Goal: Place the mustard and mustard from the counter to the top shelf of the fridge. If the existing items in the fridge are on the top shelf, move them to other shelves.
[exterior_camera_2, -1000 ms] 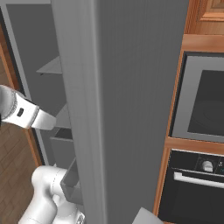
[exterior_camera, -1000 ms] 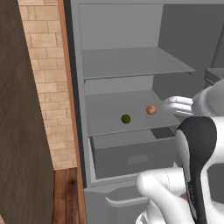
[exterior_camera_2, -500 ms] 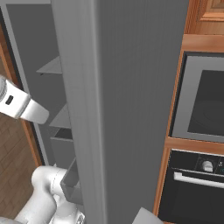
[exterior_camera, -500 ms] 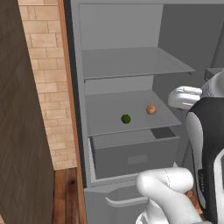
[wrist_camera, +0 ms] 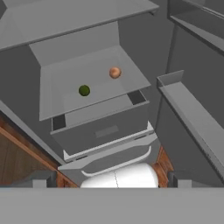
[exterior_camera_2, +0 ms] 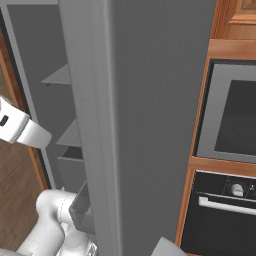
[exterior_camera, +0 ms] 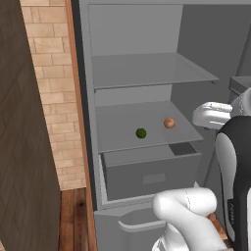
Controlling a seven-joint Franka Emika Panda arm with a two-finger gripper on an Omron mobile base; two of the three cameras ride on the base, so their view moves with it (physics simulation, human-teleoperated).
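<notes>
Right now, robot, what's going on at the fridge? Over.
Gripper open, holding nothing. Tall grey fridge open, top shelf bare. Small dark green ball and small orange-brown ball on the shelf below. Nothing blocking.

Flat, even light is filling the fridge (exterior_camera: 147, 34) interior (no glare anywhere). Shadows are staying faint, and edges are looking slightly soft and pixelated.

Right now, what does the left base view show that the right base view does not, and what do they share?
Left base view alone: the dark green ball and the orange-brown ball, apart from each other on the shelf under the bare top shelf, above the grey drawer, plus a brick wall. Right base view alone: the fridge's outer side and a built-in oven. Both: the shelf boards and the white arm.
</notes>
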